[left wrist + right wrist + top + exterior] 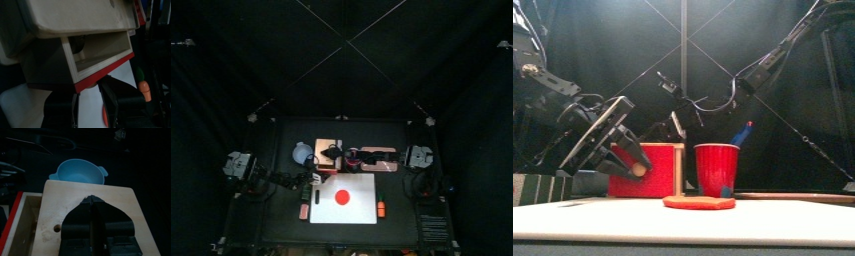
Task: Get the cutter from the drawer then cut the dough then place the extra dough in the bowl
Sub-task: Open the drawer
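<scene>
Black table [401, 232], white cutting board [360, 213], wooden box [60, 203], red cup [716, 170]
</scene>
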`<state>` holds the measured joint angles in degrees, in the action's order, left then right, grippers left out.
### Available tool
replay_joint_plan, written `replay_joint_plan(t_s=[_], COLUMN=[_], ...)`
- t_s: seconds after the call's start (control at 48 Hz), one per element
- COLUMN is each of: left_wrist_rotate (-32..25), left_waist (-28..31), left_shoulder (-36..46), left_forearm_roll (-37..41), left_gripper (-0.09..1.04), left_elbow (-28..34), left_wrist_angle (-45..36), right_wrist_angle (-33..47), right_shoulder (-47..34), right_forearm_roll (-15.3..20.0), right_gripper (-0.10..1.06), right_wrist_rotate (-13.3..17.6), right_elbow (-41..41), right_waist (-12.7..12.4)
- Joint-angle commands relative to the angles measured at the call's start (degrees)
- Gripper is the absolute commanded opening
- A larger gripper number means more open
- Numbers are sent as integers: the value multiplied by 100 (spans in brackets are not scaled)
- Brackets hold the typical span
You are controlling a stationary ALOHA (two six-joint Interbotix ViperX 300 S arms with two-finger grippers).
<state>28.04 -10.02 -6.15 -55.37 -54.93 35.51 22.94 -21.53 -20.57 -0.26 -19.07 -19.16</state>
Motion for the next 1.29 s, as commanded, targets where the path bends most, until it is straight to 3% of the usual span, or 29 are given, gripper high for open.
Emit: replay_joint_plan(t_s=[0.021, 1.292], left_wrist_rotate=[0, -18], left_waist=[-193, -756], left_shoulder=[18, -9], left_forearm_roll=[9, 18], left_gripper=[55, 56], left_elbow=[18, 79], left_wrist_angle=[-105, -413], right_wrist_angle=[-44, -44], right_shoulder=[105, 114], right_forearm_roll=[-9, -9], right_gripper=[-3, -3], right_wrist_rotate=[-9, -9], right_elbow=[-35, -53], right_waist=[-62, -132])
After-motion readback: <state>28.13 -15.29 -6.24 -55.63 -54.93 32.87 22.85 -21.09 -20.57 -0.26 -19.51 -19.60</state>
